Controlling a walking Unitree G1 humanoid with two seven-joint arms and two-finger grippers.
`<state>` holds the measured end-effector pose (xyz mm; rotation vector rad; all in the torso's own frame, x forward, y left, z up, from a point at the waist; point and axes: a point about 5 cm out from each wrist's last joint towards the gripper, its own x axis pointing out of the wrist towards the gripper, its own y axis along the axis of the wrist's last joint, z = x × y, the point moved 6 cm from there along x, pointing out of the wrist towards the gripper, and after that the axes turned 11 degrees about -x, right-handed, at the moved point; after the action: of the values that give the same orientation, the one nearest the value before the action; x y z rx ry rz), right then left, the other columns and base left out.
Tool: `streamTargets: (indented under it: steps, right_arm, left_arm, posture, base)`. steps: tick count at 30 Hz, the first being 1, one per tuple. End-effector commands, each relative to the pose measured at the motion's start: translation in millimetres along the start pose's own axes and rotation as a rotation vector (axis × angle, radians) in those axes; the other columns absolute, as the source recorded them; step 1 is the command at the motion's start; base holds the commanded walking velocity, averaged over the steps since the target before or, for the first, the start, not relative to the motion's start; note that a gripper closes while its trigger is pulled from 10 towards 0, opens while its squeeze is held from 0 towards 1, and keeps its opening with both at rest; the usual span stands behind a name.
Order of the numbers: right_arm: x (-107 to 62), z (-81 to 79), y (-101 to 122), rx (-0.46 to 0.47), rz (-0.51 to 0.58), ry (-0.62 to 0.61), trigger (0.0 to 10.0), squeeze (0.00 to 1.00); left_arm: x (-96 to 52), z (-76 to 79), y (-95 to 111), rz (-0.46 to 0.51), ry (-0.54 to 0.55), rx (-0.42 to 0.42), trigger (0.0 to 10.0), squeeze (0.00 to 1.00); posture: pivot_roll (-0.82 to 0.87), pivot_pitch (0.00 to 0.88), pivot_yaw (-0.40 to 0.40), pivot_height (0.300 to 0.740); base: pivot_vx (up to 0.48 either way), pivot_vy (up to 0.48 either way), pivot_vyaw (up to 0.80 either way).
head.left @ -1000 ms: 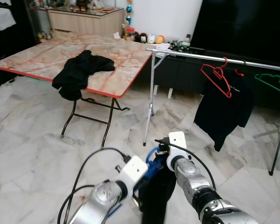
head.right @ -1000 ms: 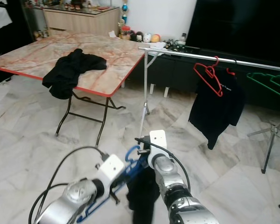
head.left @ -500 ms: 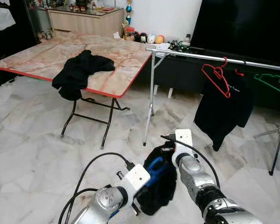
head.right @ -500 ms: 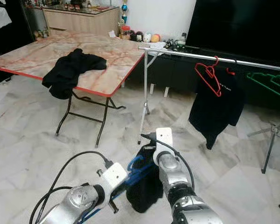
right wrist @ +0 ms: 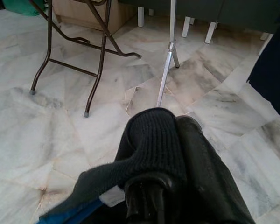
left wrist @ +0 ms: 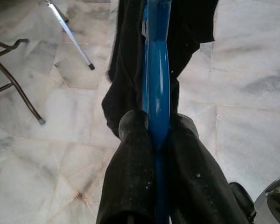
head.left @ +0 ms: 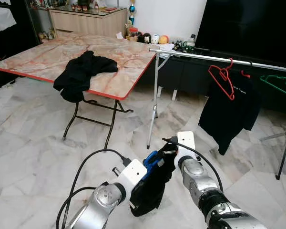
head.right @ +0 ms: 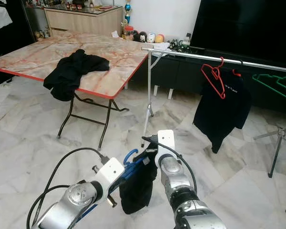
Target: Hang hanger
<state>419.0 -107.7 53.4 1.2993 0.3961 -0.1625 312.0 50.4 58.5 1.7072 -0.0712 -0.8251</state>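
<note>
Left eye view. Both silver arms meet low in front of the robot over a veined marble floor (head.left: 33, 157). Between them hangs a blue hanger (head.left: 151, 160) of smooth plastic, draped with a limp black garment (head.left: 150, 191). The left gripper (head.left: 142, 177) and right gripper (head.left: 169, 153) hold this bundle from opposite sides. Behind stands a folding table (head.left: 119, 71) with a marble-patterned, red-edged top, bearing a crumpled black cloth (head.left: 81, 74). To the right runs a slim metal rail (head.left: 200, 56) carrying a red hanger (head.left: 222, 80), a hung black shirt (head.left: 231, 114) and a green hanger (head.left: 279, 85).

Right eye view. The same scene; the blue hook curves up just left of the right wrist.

Left wrist view. The two black fingers (left wrist: 133, 177) are pressed narrowly together on the glossy blue hanger bar, which runs straight away between them, dark cloth folded on both sides.

Right wrist view. The black fingers (right wrist: 200, 168) are closed on a ribbed knit fold of the garment; a sliver of blue plastic shows below.
</note>
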Motion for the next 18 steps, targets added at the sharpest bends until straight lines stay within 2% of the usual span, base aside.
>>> streamTargets:
  steps: [1,4,5,9,10,11,12,14,16,18]
  right_arm:
    - [0.2,-1.5,8,-0.006,0.028,0.013,10.0,0.0]
    - [-0.4,-9.2,6,-0.004,0.023,0.037,10.0,0.0]
    - [-1.5,-19.2,3,-0.002,0.022,0.066,10.0,0.0]
    - [-2.8,-30.4,3,0.011,0.027,0.101,10.0,0.0]
    - [-3.7,-37.4,7,0.007,0.044,0.138,10.0,0.0]
    - [-4.2,-38.9,10,-0.006,0.063,0.153,10.0,0.0]
    - [-4.2,-38.9,10,-0.006,0.063,0.153,10.0,0.0]
    - [-4.5,-36.2,17,-0.068,0.102,0.168,10.0,0.0]
    - [-4.1,-32.2,19,-0.087,0.107,0.166,10.0,0.0]
    - [-4.1,-27.8,23,-0.085,0.114,0.18,10.0,0.0]
  left_arm:
    - [0.7,-6.7,13,0.05,0.036,0.0,10.0,0.0]
    - [2.2,-6.0,19,0.074,0.034,-0.01,10.0,0.0]
    - [3.5,1.2,24,0.093,-0.001,-0.015,10.0,0.0]
    - [3.1,17.2,26,0.1,-0.083,-0.022,10.0,0.0]
    - [1.6,28.4,26,0.106,-0.145,-0.053,10.0,0.0]
    - [-0.1,35.4,26,0.108,-0.186,-0.068,10.0,0.0]
    - [-0.1,35.4,26,0.108,-0.186,-0.068,10.0,0.0]
    - [-5.4,51.8,26,0.107,-0.285,-0.077,10.0,0.0]
    - [-5.6,53.0,26,0.11,-0.289,-0.071,10.0,0.0]
    - [0.0,46.0,26,0.116,-0.241,-0.091,10.0,0.0]
  posture:
    - [0.21,0.0,-0.083,0.74]
    - [0.21,0.0,-0.083,0.74]
    - [0.2,0.0,-0.081,0.74]
    - [0.2,0.0,-0.08,0.74]
    - [0.2,0.0,-0.079,0.74]
    - [0.19,0.0,-0.078,0.74]
    - [0.19,0.0,-0.078,0.74]
    - [0.19,0.0,-0.078,0.74]
    - [0.19,0.0,-0.078,0.74]
    - [0.19,0.0,-0.08,0.74]
  base:
    - [0.0,0.0,0.0]
    - [0.0,0.0,0.0]
    - [0.0,0.0,0.0]
    - [0.0,0.0,0.0]
    - [0.0,0.0,0.0]
    - [0.0,0.0,0.0]
    - [0.0,0.0,0.0]
    - [0.0,0.0,0.0]
    - [0.0,0.0,0.0]
    - [0.0,0.0,0.0]
